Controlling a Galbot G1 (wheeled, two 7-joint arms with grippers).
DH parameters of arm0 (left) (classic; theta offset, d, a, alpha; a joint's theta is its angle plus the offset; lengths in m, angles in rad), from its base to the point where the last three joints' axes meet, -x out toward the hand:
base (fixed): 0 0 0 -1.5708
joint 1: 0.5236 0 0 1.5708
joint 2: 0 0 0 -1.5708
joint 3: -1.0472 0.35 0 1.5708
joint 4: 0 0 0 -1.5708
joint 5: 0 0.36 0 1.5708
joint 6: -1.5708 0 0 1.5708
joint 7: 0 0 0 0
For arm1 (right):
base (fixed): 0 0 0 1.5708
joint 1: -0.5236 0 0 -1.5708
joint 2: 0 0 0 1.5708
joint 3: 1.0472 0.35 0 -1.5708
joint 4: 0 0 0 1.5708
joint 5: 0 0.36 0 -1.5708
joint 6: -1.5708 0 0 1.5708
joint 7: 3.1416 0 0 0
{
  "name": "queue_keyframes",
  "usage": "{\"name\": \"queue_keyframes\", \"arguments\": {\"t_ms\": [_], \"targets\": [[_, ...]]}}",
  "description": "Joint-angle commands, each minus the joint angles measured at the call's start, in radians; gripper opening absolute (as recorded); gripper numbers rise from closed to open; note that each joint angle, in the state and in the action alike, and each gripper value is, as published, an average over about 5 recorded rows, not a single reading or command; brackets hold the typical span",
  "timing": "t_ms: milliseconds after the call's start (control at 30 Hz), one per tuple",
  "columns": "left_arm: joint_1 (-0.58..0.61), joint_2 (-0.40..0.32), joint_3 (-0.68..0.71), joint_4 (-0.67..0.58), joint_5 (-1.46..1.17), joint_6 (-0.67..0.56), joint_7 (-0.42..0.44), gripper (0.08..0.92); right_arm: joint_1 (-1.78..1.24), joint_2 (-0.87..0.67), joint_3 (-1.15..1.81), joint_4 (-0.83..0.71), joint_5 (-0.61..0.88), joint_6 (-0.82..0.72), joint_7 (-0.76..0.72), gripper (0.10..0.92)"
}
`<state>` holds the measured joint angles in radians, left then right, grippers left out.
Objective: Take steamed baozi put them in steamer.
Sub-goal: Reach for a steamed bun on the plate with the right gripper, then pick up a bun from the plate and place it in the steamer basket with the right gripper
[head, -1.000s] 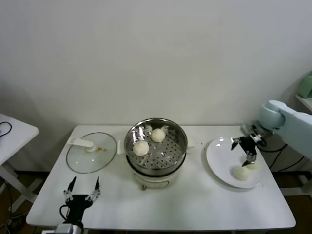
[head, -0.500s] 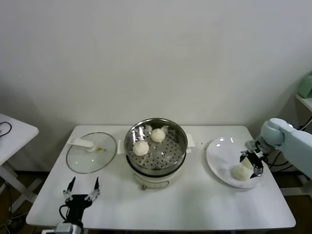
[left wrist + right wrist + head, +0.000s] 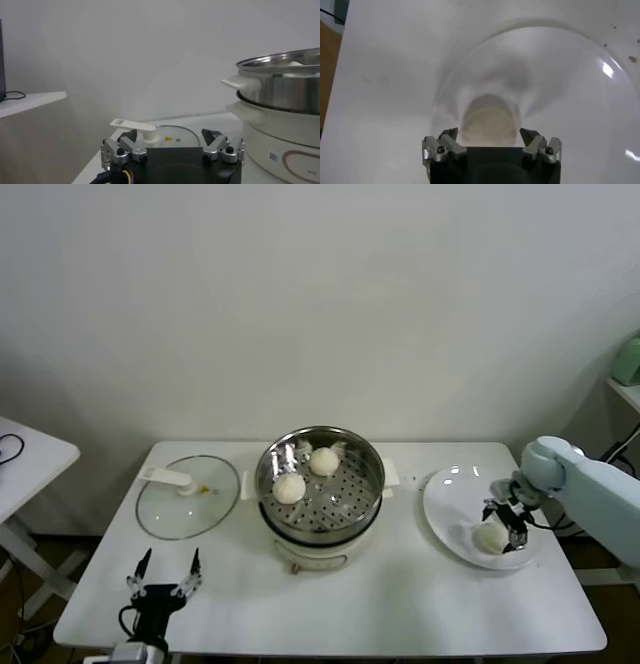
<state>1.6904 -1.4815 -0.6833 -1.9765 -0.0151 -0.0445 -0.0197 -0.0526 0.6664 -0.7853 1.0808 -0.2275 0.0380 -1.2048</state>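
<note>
The steamer point(image 3: 320, 514) stands mid-table on its white base and holds two baozi point(image 3: 289, 487) point(image 3: 323, 461). It also shows in the left wrist view point(image 3: 285, 85). A white plate point(image 3: 450, 494) lies to its right with one baozi point(image 3: 489, 538) in sight. My right gripper point(image 3: 503, 522) is low over the plate, open, its jaws on either side of that baozi point(image 3: 487, 120) without gripping it. I see no fourth baozi; the right gripper may hide it. My left gripper point(image 3: 160, 569) is open and empty, parked at the table's front left.
The flat glass lid point(image 3: 188, 496) with a white handle lies left of the steamer, just beyond my left gripper point(image 3: 170, 135). A small white side table point(image 3: 25, 454) stands at the far left. A cable hangs off the table's right edge.
My right gripper has moved from the plate's far side toward its front and down around a baozi. Two baozi showed on the plate before; one shows now. The left arm stayed still.
</note>
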Motion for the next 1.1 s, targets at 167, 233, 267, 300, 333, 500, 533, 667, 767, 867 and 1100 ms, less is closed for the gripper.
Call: {"name": "queue_keyframes", "arguments": {"t_ms": [167, 233, 267, 300, 333, 500, 533, 667, 767, 867, 1100], "targets": [[-0.006, -0.002, 0.0, 0.005, 0.0, 0.006, -0.002, 0.823, -0.022, 0.021, 0.018, -0.022, -0.042, 0.005, 0.0, 0.823], [-0.007, -0.002, 0.0, 0.005, -0.001, 0.008, -0.003, 0.823, -0.023, 0.023, 0.022, -0.025, -0.044, 0.005, -0.001, 0.823], [-0.007, -0.002, -0.001, 0.005, -0.001, 0.009, -0.003, 0.823, -0.024, 0.025, 0.024, -0.027, -0.045, 0.005, -0.001, 0.823], [-0.007, -0.002, -0.001, 0.005, -0.001, 0.009, -0.003, 0.823, -0.024, 0.026, 0.026, -0.028, -0.046, 0.005, -0.001, 0.823], [-0.007, -0.001, -0.001, 0.005, -0.001, 0.009, -0.003, 0.823, -0.023, 0.028, 0.027, -0.029, -0.046, 0.005, -0.002, 0.82], [-0.006, -0.002, -0.001, 0.006, -0.001, 0.01, -0.004, 0.823, -0.023, 0.03, 0.028, -0.029, -0.047, 0.005, -0.004, 0.75], [-0.006, -0.002, -0.001, 0.006, -0.001, 0.01, -0.004, 0.823, -0.023, 0.03, 0.028, -0.028, -0.046, 0.005, -0.004, 0.724], [-0.005, -0.002, -0.001, 0.007, -0.001, 0.009, -0.004, 0.823, -0.021, 0.029, 0.029, -0.026, -0.045, 0.005, -0.005, 0.662], [-0.004, -0.002, -0.001, 0.006, -0.001, 0.008, -0.004, 0.823, -0.014, 0.025, 0.032, -0.018, -0.039, 0.006, -0.005, 0.642], [-0.003, -0.002, -0.001, 0.005, -0.001, 0.008, -0.004, 0.823, 0.009, 0.015, 0.031, 0.007, -0.025, 0.01, -0.009, 0.637], [-0.002, 0.0, 0.0, 0.004, 0.001, 0.009, -0.003, 0.823, 0.176, -0.025, -0.026, 0.177, 0.003, 0.079, -0.048, 0.636]]}}
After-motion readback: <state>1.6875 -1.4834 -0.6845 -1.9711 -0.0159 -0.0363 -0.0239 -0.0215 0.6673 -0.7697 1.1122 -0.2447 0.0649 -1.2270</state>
